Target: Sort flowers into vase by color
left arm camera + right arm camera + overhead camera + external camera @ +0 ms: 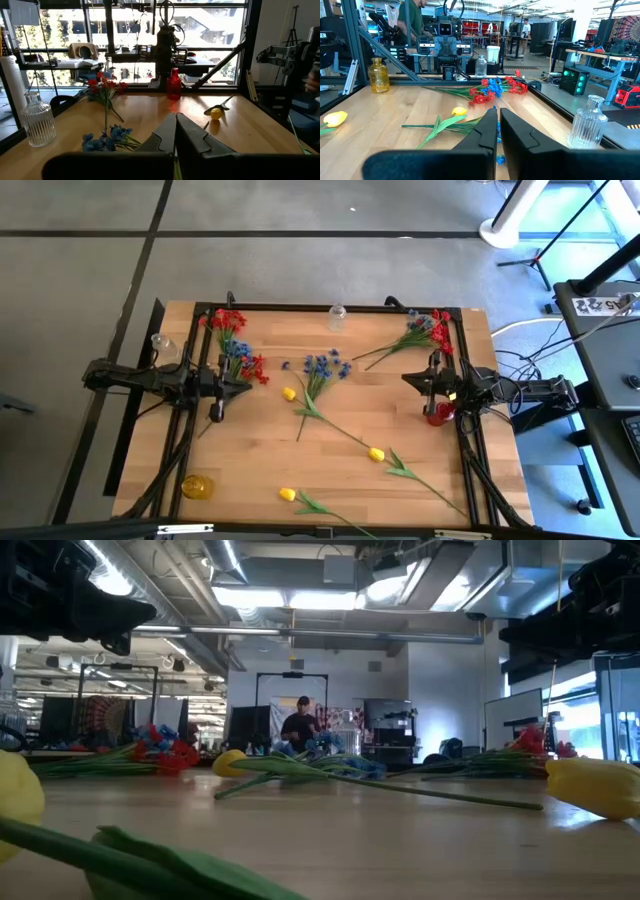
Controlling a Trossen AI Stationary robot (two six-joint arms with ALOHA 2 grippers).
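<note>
Flowers lie flat on the wooden table. A red bunch and a red-and-blue bunch lie at the far left. A blue bunch lies in the middle, and a red-and-blue bunch at the far right. Yellow buds lie at the middle, the near right and the near edge. My left gripper is shut and empty, held level beside the left bunches. My right gripper is shut and empty at the right, facing it.
A clear vase stands at the far edge and another at the left edge. A yellow vase stands near left, and a red vase under the right arm. A dark frame rail borders the table. A person stands far behind.
</note>
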